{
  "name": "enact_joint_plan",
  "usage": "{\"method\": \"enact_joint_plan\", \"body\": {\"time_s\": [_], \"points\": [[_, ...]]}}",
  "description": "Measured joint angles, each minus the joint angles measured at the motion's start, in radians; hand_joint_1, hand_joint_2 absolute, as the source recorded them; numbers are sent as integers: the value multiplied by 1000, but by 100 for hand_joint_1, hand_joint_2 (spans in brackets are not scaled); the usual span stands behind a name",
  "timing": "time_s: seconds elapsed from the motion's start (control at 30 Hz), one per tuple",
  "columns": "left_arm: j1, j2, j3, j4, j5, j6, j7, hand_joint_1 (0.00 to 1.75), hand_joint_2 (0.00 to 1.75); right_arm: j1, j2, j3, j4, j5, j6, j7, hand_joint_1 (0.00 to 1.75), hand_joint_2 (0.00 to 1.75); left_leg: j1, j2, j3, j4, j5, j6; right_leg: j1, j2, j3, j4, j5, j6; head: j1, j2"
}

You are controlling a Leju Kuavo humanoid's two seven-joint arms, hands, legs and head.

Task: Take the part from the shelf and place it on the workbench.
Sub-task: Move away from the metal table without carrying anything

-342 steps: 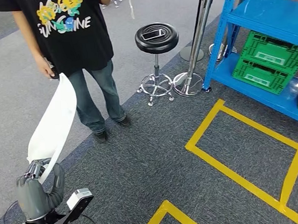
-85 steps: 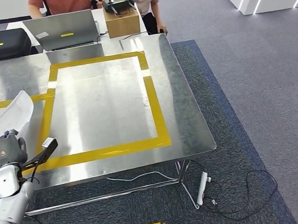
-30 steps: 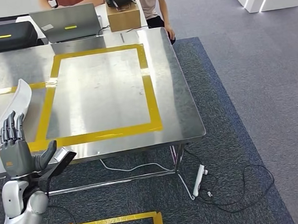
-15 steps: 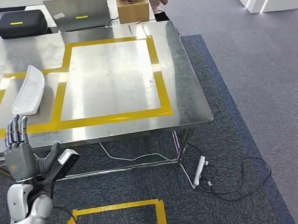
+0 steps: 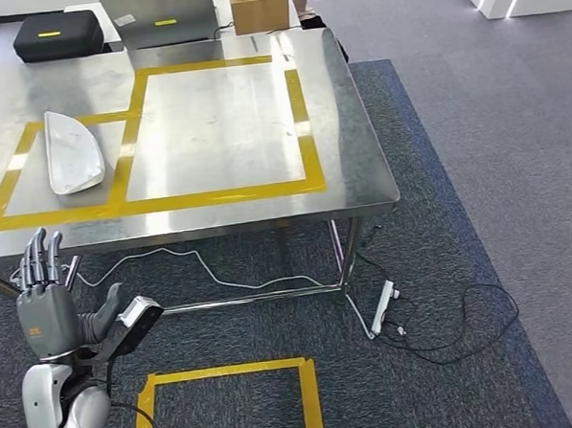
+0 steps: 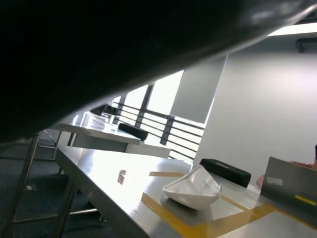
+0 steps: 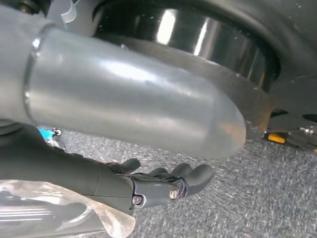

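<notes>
Large polished steel desk (image 5: 351, 143) marked with rectangles of yellow tape (image 5: 304, 141) standing on dark grey carpet. Black oblong carrying case (image 5: 58, 35), grey laptop (image 5: 165, 7) and brown cardboard box (image 5: 259, 6) at the desk's far edge. White curved plastic part (image 5: 72, 152) lying on the desk inside its left taped rectangle, touching no hand. Left hand (image 5: 47, 305) in front of the desk's near edge, below it, fingers spread and upright, released, grasping nothing. Right hand (image 7: 164, 183) over the carpet, fingers loosely extended, empty. White power strip (image 5: 383, 307) on the carpet beside the desk's right leg.
</notes>
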Motion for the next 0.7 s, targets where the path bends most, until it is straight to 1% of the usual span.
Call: {"method": "enact_joint_plan", "body": {"time_s": [0.03,0.07,0.1,0.13,0.17,0.2,0.23,0.27,0.3,0.33,0.37,0.4,0.43,0.47,0.5,0.53,0.57,0.6,0.63,0.67,0.7], "points": [[3,2,-4,-8,1,0,1,0,0,-1,0,0,0,0,0,1,0,0,0,-1,35,-58,-3,3,1,0,-10,6,6,7,0,0],[6,3,-7,-14,5,0,1,0,0,-1,0,0,0,0,0,2,0,0,-2,-1,53,-94,-11,9,2,0,-17,10,13,13,0,0],[9,4,-10,-18,11,0,1,0,0,-1,0,0,0,-1,0,3,0,0,-6,-2,57,-108,-16,17,3,0,-22,11,21,21,1,0],[13,5,-15,-20,21,0,1,0,0,0,0,0,1,-2,0,4,0,0,-7,-1,50,-109,-12,28,2,0,-26,9,29,28,1,0],[15,6,-21,-20,32,0,2,0,0,0,0,0,1,-6,0,5,0,0,-8,1,41,-109,-3,38,0,2,-31,11,25,34,1,0],[16,8,-28,-20,41,0,4,0,0,0,0,-1,2,-11,0,6,0,0,-8,3,31,-110,6,50,-2,5,-40,24,3,39,2,0],[16,10,-35,-20,48,0,8,0,0,0,0,-2,2,-16,0,7,0,0,-8,5,19,-111,17,60,-3,8,-54,57,-37,43,3,0],[17,12,-43,-20,51,0,12,0,0,-1,0,-3,3,-21,0,7,0,0,-10,6,6,-111,28,68,-3,12,-69,109,-89,44,4,0],[19,13,-50,-19,53,-1,15,0,0,-1,0,-4,4,-26,2,6,0,0,-13,6,-9,-111,39,73,-1,14,-85,174,-139,45,6,0],[23,14,-57,-18,54,-1,18,0,0,-1,0,-6,5,-31,4,4,0,0,-16,6,-24,-110,51,76,0,16,-94,236,-172,44,6,0],[29,14,-62,-16,56,-1,19,0,0,-1,0,-8,7,-38,7,3,0,0,-20,6,-39,-110,62,77,2,17,-93,277,-180,43,6,0],[35,14,-68,-14,59,-1,22,0,0,-1,0,-11,10,-45,11,1,0,0,-24,6,-53,-109,73,77,4,17,-76,287,-166,39,6,0],[43,14,-72,-12,61,-1,24,0,0,-1,1,-14,14,-51,15,-1,0,0,-27,6,-66,-109,83,77,6,17,-42,259,-138,33,6,0],[51,13,-76,-11,63,-1,25,0,0,0,2,-18,19,-57,19,-3,0,0,-30,6,-76,-109,93,77,9,18,6,202,-110,25,6,0],[59,12,-78,-10,66,-1,26,0,0,0,3,-21,25,-63,24,-6,0,0,-34,6,-85,-108,102,76,14,19,64,124,-95,16,6,0],[67,10,-79,-9,69,-1,26,0,0,1,4,-26,32,-68,28,-10,0,0,-36,6,-92,-108,112,73,17,20,116,46,-94,9,6,0],[74,8,-80,-8,74,-1,26,0,0,1,6,-30,39,-74,31,-14,0,0,-36,6,-98,-108,122,70,20,21,151,-12,-101,5,6,0],[81,6,-80,-5,78,-1,26,0,0,1,7,-35,46,-79,35,-18,0,0,-36,6,-103,-110,133,65,23,22,166,-47,-107,3,6,0],[88,4,-81,-2,83,-1,26,0,0,1,10,-38,54,-84,39,-21,0,0,-35,6,-106,-113,145,59,23,21,165,-60,-104,2,6,0],[96,1,-81,2,88,-1,26,0,0,1,13,-42,61,-89,42,-24,0,0,-33,5,-109,-115,148,54,22,18,157,-63,-95,-2,7,0],[103,-1,-81,9,95,-1,27,0,0,2,17,-46,68,-95,46,-26,0,0,-33,4,-114,-107,133,48,20,16,147,-66,-83,-7,8,0]]}}
